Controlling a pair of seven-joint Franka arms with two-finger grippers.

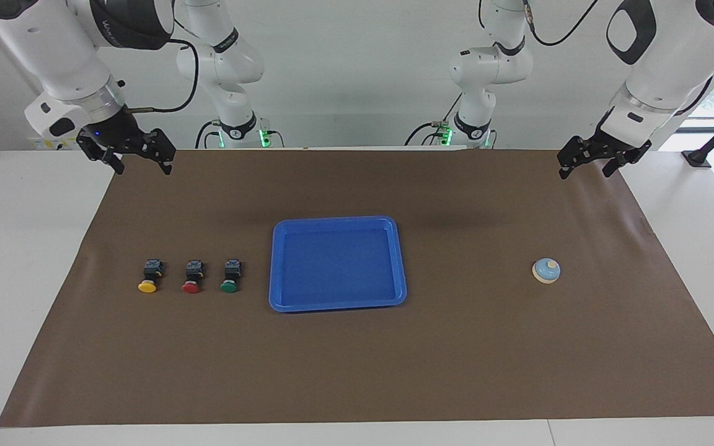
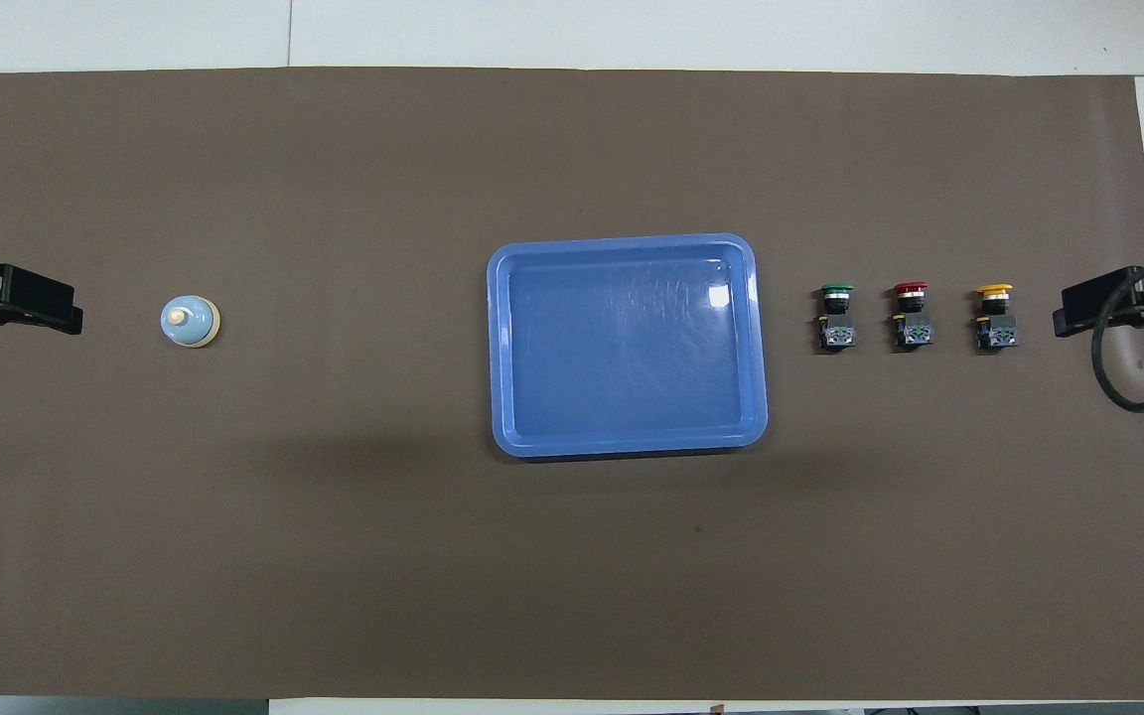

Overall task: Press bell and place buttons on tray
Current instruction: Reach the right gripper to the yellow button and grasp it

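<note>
Buttons [image 1: 191, 277] lie in a row beside the blue tray [image 1: 337, 303], untouched.

— That blue tray [image 2: 757, 338] looks like glossy plastic; light glints off its smooth floor.

— And the brown mat [image 2: 334, 556] under it is matt, paper-like, faintly creased. The arms' white shells [image 1: 53, 43] shine.

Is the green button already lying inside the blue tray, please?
No, the green button sits on the brown mat beside the tray, which holds nothing.
</note>
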